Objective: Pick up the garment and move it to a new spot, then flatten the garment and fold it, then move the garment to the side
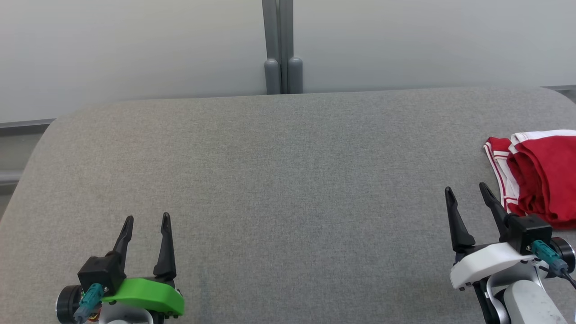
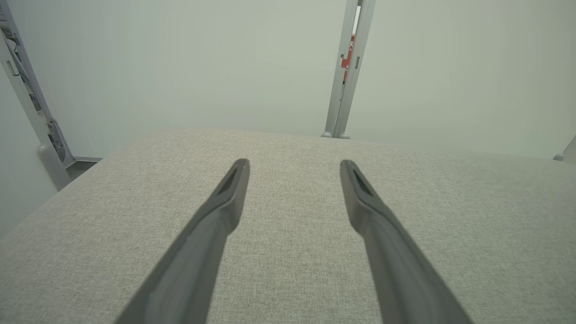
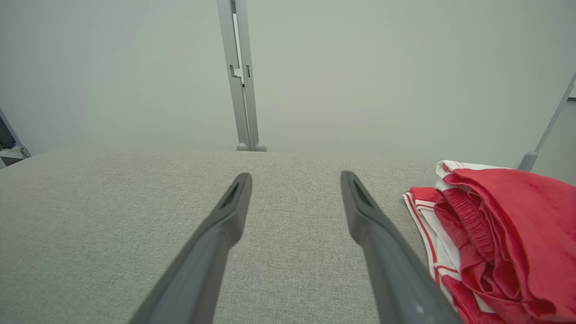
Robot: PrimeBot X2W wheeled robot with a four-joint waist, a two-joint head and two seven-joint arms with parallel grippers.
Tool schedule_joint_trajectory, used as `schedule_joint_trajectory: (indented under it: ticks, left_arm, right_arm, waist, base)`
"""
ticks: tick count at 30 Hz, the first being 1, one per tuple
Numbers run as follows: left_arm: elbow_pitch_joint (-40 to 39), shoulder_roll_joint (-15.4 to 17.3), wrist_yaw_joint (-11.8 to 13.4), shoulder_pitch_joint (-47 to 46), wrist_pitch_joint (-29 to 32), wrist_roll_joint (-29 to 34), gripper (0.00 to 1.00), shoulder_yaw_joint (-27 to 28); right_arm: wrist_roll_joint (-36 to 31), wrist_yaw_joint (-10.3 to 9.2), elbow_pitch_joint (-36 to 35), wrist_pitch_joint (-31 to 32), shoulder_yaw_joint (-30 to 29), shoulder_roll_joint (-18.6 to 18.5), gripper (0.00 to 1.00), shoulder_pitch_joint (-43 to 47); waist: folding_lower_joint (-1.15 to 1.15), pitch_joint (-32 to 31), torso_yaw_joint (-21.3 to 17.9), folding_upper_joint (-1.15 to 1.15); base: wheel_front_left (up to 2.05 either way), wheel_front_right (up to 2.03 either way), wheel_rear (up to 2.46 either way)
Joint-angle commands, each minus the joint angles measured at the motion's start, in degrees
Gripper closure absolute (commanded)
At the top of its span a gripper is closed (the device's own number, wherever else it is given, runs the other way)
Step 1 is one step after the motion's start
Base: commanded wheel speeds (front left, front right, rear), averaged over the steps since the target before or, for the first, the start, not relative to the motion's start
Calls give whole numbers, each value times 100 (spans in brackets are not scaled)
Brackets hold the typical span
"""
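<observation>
Right tool spread, red garment cut off at right edge

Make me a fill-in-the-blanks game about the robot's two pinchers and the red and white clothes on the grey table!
1. The bunched-up red garment with white trim lies on the grey fabric-covered table, on the robot's ____ side.
2. The right gripper, just beside the garment, is ____ and holds nothing.
3. The left gripper, also holding nothing, has a ____ plastic cover behind its dark fingers.

Missing words: right; open; green.
</observation>
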Motion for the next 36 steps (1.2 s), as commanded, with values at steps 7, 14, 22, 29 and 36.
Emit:
schedule_joint_trajectory:
  ticks: [7, 14, 22, 29, 36]
  left_arm:
    - [-46, 9, -12, 45, -14, -18, 0, -17]
    - [-6, 9, -32, 31, -14, 7, 0, -14]
    - [129, -11, -20, 29, 19, -7, 100, -5]
    - [264, -27, -24, 68, 206, -503, 100, 70]
    - [179, -24, -31, 54, 378, -1229, 100, 113]
  right_arm:
    - [-58, -13, -33, -24, -83, 45, 0, 69]
    - [-56, -13, -42, -24, -144, 80, 0, 101]
    - [-35, 0, 65, 11, -133, 186, 100, 92]
    - [474, 1, 191, 190, -195, 261, 100, 164]
    - [1209, 0, 129, 369, -253, 299, 100, 161]
  waist:
    - [0, 11, 0, 0]
    - [0, -6, 40, 0]
    - [0, -3, 70, 0]
    - [0, -1, 64, 0]
    - [0, 3, 56, 0]
  base:
    - [0, 0, 0]
    - [0, 0, 0]
    - [0, 0, 0]
    - [0, 0, 0]
    - [0, 0, 0]
